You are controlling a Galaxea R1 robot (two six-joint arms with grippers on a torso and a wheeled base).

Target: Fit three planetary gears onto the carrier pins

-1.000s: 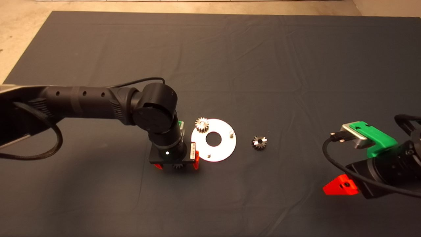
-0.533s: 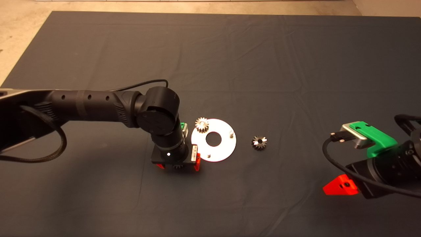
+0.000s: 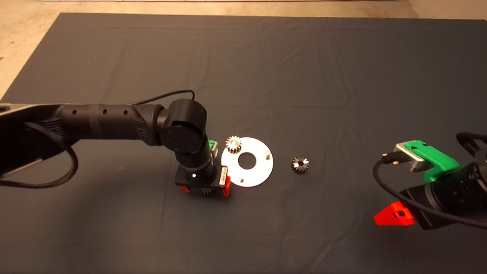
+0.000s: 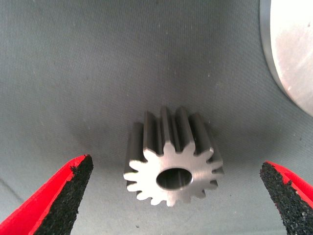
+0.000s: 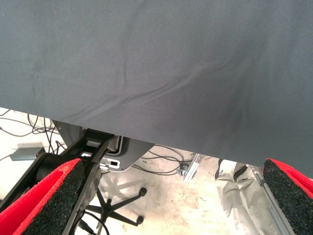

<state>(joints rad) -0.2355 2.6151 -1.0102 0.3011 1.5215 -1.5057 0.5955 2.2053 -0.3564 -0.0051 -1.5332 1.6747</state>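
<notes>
Straddling a gear (image 4: 172,164) standing on its flat end, the wide-open left gripper (image 4: 176,196) is probably exposed to teeth twisting once closed

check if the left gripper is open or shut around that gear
Open. In the left wrist view the left gripper has its fingers spread wide on either side of the gear, with mat showing between each pad and the teeth.

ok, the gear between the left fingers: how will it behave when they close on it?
The gear looks like solid metal: probably stiff and heavy for its size. Its toothed rim gives the black pads uneven contact, so it may twist. It stands flat on the mat, so it is unlikely to roll.
</notes>
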